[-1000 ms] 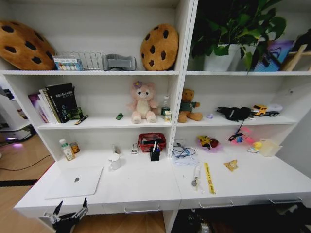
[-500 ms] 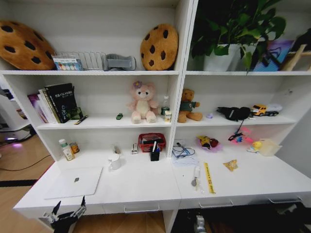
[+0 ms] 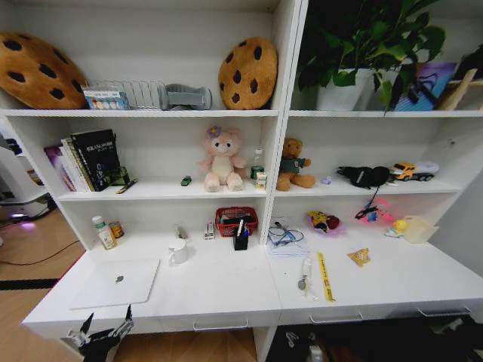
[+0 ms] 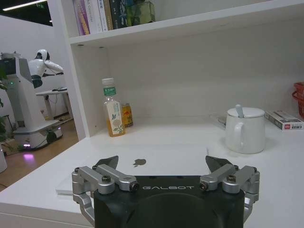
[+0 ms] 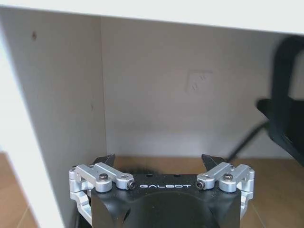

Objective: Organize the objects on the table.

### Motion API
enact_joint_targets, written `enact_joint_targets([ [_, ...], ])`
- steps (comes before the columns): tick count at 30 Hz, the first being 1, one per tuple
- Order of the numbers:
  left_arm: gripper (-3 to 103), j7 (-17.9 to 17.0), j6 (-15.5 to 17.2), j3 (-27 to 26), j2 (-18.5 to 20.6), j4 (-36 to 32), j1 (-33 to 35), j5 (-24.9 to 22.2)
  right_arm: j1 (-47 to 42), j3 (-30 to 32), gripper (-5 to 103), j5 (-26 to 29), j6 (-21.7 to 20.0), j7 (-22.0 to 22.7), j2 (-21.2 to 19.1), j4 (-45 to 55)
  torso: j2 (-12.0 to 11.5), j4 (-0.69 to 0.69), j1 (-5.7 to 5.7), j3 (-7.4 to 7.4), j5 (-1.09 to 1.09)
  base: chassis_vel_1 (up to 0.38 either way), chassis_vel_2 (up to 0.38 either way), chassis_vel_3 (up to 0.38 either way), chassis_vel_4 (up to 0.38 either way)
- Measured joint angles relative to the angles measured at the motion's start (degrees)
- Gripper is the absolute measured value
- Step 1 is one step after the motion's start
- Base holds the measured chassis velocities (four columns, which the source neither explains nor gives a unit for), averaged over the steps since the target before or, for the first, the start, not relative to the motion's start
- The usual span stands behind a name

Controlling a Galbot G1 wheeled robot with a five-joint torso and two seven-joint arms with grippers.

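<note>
Table [image 3: 226, 290] not sorted yet: your silver laptop [image 3: 115, 283] lies flat at its left end, untouched. Left gripper [image 4: 161, 164] hangs at the front edge just before the laptop, jaws spread, empty. Right gripper [image 5: 159, 164] sits under the desk, spread too.

The long white table [image 3: 226, 290] carries a closed silver laptop [image 3: 117, 282], a white mug [image 3: 178, 251] and a yellow ruler [image 3: 324, 276].
</note>
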Motion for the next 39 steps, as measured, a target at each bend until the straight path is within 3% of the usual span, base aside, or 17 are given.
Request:
enact_joint_targets([
  [2,100,0.0,0.0,0.0,0.0,0.0,0.0,0.0,-0.6,0.3,99,-0.1,0.1,-0.1,-0.2,0.4,0.0,0.0,0.0,0.0,0.0,0.0,0.0,0.0,0.0],
  [4,100,0.0,0.0,0.1,0.0,0.1,-0.2,0.0,-8.2,5.0,100,-1.5,0.6,-1.4,-1.6,6.4,0.0,-0.06,0.0,0.0,0.0,0.0,0.0,0.0,0.0],
  [8,100,0.0,0.0,0.4,0.0,0.2,-0.4,0.0,-15.3,10.6,100,-3.1,1.6,-2.8,-2.0,12.6,0.0,-0.02,-0.01,-0.01,0.01,0.0,0.0,0.0,0.0],
  [10,100,0.0,0.0,0.7,0.2,0.2,-0.6,0.1,-23.5,16.7,100,-5.9,3.2,-4.0,-2.0,19.6,0.0,0.01,-0.01,-0.01,0.02,0.0,0.0,0.0,0.0],
  [11,100,0.1,0.0,0.9,0.5,0.3,-0.9,0.2,-33.3,23.3,100,-8.8,5.1,-5.3,-1.5,30.1,0.0,-0.05,-0.01,0.0,0.0,0.0,0.0,0.0,0.0],
  [12,100,0.1,0.0,0.9,0.5,0.3,-0.9,0.2,-33.3,23.3,100,-8.8,5.1,-5.3,-1.5,30.1,0.0,-0.05,-0.01,0.0,0.0,0.0,0.0,0.0,0.0],
  [15,100,0.2,0.0,1.4,0.9,0.7,-1.6,0.2,-42.6,31.9,100,-10.6,6.7,-5.7,-0.3,44.9,0.0,-0.01,-0.01,0.0,0.0,0.0,0.0,0.0,0.0],
  [22,100,0.4,0.0,2.2,1.4,0.8,-2.3,0.3,-45.3,39.8,100,-5.8,3.8,-5.4,-0.7,58.8,0.0,0.01,-0.01,0.0,0.0,0.0,0.0,0.0,0.0],
  [26,100,0.4,0.1,1.8,1.9,0.5,-2.3,-0.2,-42.4,44.0,100,-2.5,-1.8,-5.3,-2.7,65.4,0.0,0.0,0.0,0.01,0.01,0.0,0.0,0.0,0.0],
  [29,100,0.4,0.0,1.5,1.9,0.4,-2.3,-0.4,-41.2,44.8,100,-1.9,-3.4,-5.0,-3.6,66.7,0.0,-0.01,0.0,0.01,0.01,0.0,0.0,0.0,0.0],
  [35,100,0.4,-0.3,1.1,1.4,0.1,-2.5,-0.9,-33.2,48.4,100,1.1,-10.4,-2.9,-9.5,73.1,0.0,0.02,0.01,0.02,0.01,0.0,0.0,0.0,0.0],
  [39,100,0.5,-0.7,1.0,1.1,0.2,-2.5,-1.0,-32.7,48.6,100,1.9,-12.4,-2.3,-10.1,74.6,0.0,-0.02,0.01,0.02,0.01,0.0,0.0,0.0,0.0],
])
